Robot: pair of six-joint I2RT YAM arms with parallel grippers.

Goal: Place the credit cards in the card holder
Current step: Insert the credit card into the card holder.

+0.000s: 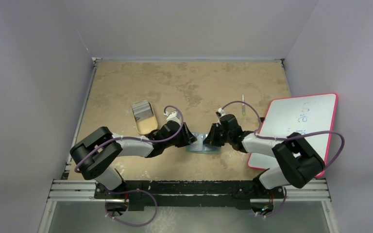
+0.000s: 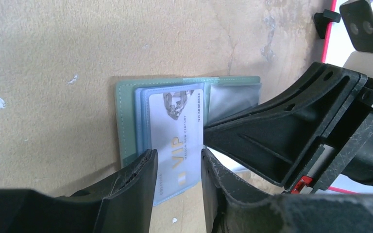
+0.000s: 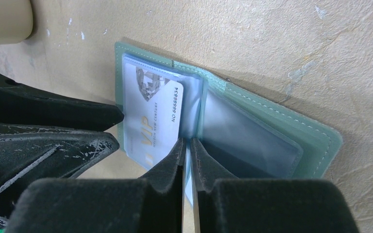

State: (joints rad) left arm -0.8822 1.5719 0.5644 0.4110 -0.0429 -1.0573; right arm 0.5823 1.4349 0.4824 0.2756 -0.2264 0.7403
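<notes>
Wallet (image 1: 203, 145) lies open and flat on table (image 1: 189, 82), green cover down, clear pockets up. Both arms meet over it, one from each side.

Card (image 2: 175, 141): pale, gold "VIP" lettering and a diamond graphic. It is mostly inside the clear pocket on the wallet half nearer the left arm, and its near end sticks out past the pocket mouth. More cards are visible in the tray.

Left gripper (image 2: 178, 153): jaws apart, a clear gap between them. The fingers straddle the card's exposed end, and the card shows in the gap. Nothing is clamped. I cannot tell whether the pads touch the card's edges.

Right gripper (image 3: 187, 141): jaws almost together at the wallet's fold. They pinch a thin clear pocket leaf, which shows as a pale sliver between the fingers. The tip is just beside the card's inner edge.

Tray (image 1: 144, 116) is near the wallet, behind the left arm. Whiteboard (image 1: 298, 121) is well apart from the wallet, on the right arm's side.
</notes>
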